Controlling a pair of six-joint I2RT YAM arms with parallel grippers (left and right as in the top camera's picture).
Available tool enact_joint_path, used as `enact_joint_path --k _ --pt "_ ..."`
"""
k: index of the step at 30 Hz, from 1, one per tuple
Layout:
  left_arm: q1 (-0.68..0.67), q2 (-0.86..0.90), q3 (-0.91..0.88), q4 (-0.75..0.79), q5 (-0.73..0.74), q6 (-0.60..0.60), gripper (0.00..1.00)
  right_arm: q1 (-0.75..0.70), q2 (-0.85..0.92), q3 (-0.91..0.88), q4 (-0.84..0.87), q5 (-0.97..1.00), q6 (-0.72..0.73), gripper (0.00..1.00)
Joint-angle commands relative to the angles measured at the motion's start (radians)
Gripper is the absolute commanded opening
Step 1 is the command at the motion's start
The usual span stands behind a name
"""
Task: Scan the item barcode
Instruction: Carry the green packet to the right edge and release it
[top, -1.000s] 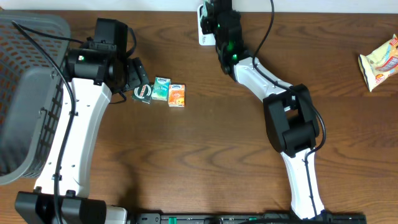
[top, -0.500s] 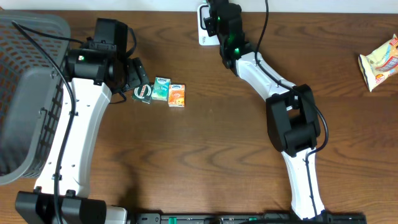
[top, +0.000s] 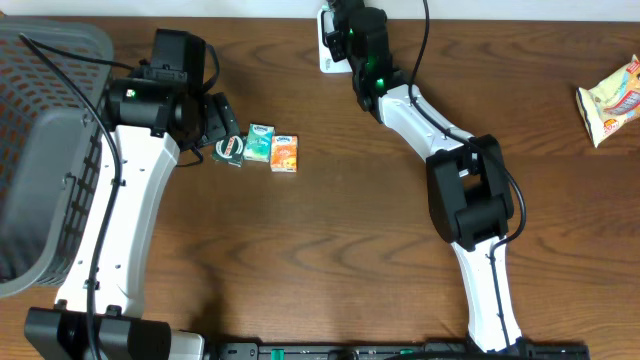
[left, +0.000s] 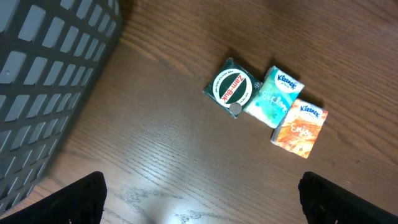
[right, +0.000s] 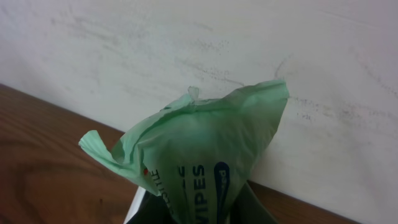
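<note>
I'm seeing the table (top: 350, 250) showing dark wood grain under a faint sheen. On the left, the grey basket (left: 43, 74) is reading as matt moulded plastic. The green wipes pack (right: 205, 155) is crinkling like thin plastic film against a matt, scuffed white wall (right: 186, 50). The tissue packs (left: 274, 93) are looking smooth, faintly glossy.

The green box (left: 231, 88) carries a round label reading "Zam-Buk". The teal tissue pack (left: 274, 93) and the orange tissue pack (left: 299, 127) both say "Kleenex" (the smaller print is illegible). The green packet (right: 199, 168) shows "WIPES".
</note>
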Motion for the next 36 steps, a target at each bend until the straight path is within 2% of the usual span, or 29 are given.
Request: enact_joint_path --k 1,8,11,16,18,23,28,36 --pt "0.002 0.003 0.009 -0.003 -0.009 -0.012 0.98 -0.010 -0.049 0.023 0.001 -0.005 0.045 0.05" --pt "0.002 0.003 0.009 -0.003 -0.009 -0.012 0.98 -0.067 -0.240 0.023 -0.106 0.082 0.045 0.04" --pt "0.002 0.003 0.009 -0.003 -0.009 -0.012 0.98 -0.098 -0.264 0.023 -0.169 0.078 0.043 0.02" --pt "0.002 0.003 0.009 -0.003 -0.009 -0.012 0.98 -0.124 -0.223 0.023 -0.263 -0.112 0.054 0.02" --pt "0.002 0.003 0.009 -0.003 -0.009 -0.012 0.98 -0.114 -0.182 0.023 -0.247 -0.174 0.055 0.03" --pt "0.002 0.003 0.009 -0.003 -0.009 -0.012 0.98 -0.072 -0.068 0.023 -0.151 -0.178 0.055 0.05" --pt "0.002 0.003 0.009 -0.004 -0.009 -0.012 0.98 -0.042 0.017 0.023 -0.073 -0.105 0.088 0.04" --pt "0.002 0.003 0.009 -0.003 -0.009 -0.012 0.98 -0.043 -0.037 0.023 -0.031 0.010 0.088 0.06"
